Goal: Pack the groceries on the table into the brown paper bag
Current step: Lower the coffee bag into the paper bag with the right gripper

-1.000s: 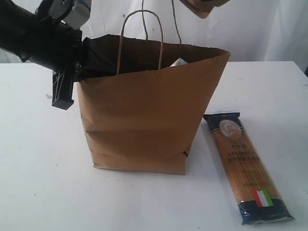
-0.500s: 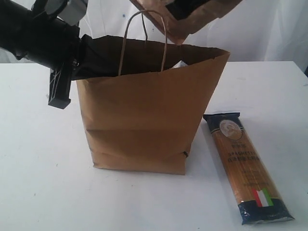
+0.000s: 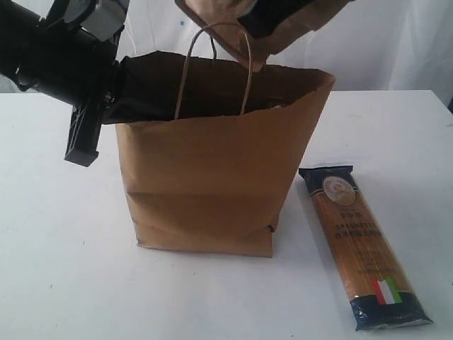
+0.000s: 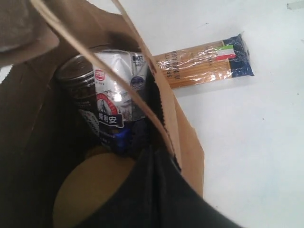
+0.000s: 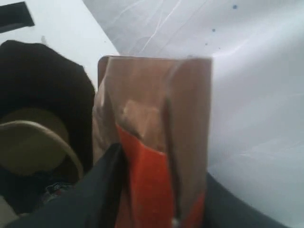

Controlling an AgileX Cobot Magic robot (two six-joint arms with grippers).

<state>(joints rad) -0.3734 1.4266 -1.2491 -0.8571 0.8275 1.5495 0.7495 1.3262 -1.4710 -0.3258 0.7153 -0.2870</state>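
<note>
One bag: you see the brown paper bag (image 3: 212,184) standing up in the middle of the table (image 3: 56,283), with its mouth open and a loop handle sticking up.
Inside the bag: a blue and white carton (image 4: 118,95) stands next to a round tan lid (image 4: 90,190), both down in the dark.
Pouch: the brown and orange pouch (image 3: 279,44) hangs in the air right over the bag's mouth, with its low corner near the handle.
Right gripper: your right gripper (image 5: 156,204) squeezes the pouch from both sides.
Left gripper: your left gripper (image 3: 148,88) is closed tight and lies along the bag's top edge on that arm's side. You cannot tell if paper is pinched in it.
Spaghetti: the long spaghetti packet (image 3: 364,248) lies flat on the table on the other side of the bag, near it but not touching.
</note>
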